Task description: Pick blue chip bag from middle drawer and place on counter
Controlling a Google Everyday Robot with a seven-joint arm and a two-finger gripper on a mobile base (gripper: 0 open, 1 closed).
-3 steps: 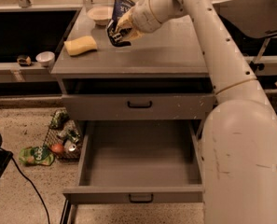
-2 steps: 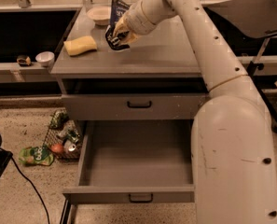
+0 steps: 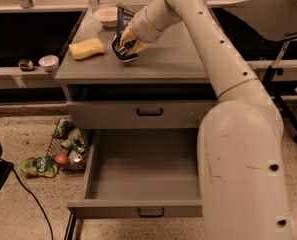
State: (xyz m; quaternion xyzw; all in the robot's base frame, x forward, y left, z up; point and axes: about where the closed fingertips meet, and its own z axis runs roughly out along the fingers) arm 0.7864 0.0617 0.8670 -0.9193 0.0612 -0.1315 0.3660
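Observation:
The blue chip bag [image 3: 121, 18] stands upright on the counter [image 3: 168, 59], near its back left part, with its lower end inside my gripper [image 3: 125, 45]. The gripper is opening around the bag's lower part, low over the counter surface, just right of the yellow sponge. My arm reaches in from the right and above. The middle drawer [image 3: 138, 211] is pulled fully out below, and its inside shows nothing in it. The drawer above it [image 3: 149, 112] is closed.
A yellow sponge [image 3: 86, 48] and a white bowl [image 3: 107, 15] sit on the counter's left and back. A small cup [image 3: 48, 61] stands on the left shelf. A wire basket of cans [image 3: 68, 146] and a green pouch [image 3: 38, 166] lie on the floor. A dark side table [image 3: 268, 14] stands right.
My gripper has carried the blue chip bag a little left and down, closer to the sponge and the counter surface. The drawer has not moved.

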